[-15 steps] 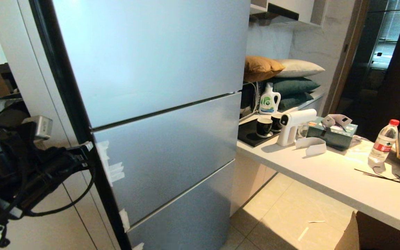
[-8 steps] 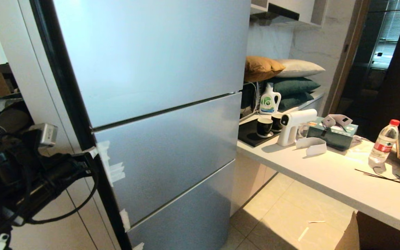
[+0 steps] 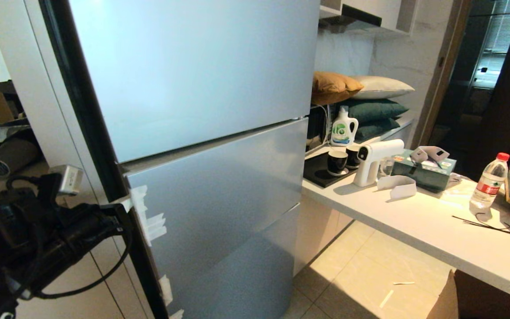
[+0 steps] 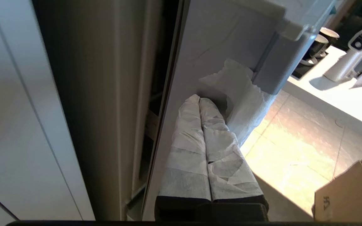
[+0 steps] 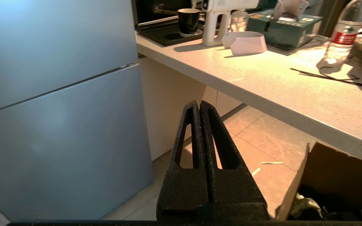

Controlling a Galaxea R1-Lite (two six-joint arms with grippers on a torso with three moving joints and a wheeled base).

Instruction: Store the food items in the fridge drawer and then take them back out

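The food items and the fridge drawer are out of view, hidden behind the fridge's silver-blue panels. The middle panel (image 3: 219,195) stands slightly out from the fridge body, with a gap along its top edge. My left gripper (image 3: 122,207) is at that panel's left side edge. In the left wrist view the left gripper (image 4: 199,100) is shut. Its tape-wrapped fingers (image 4: 222,147) are pressed together, tips tucked against the panel's side behind a white tape flap (image 4: 242,94). My right gripper (image 5: 199,104) hangs shut and empty above the floor, beside the fridge.
A white counter (image 3: 436,230) runs to the right with a white spray gun (image 3: 376,159), cups, a tissue box and a water bottle (image 3: 487,181). A cardboard box (image 3: 481,297) stands on the floor below. A grey hair dryer (image 3: 9,157) lies at the left.
The middle fridge panel has come forward from the fridge body, opening a gap at its top. My left gripper has moved down and toward me along with the panel's edge.
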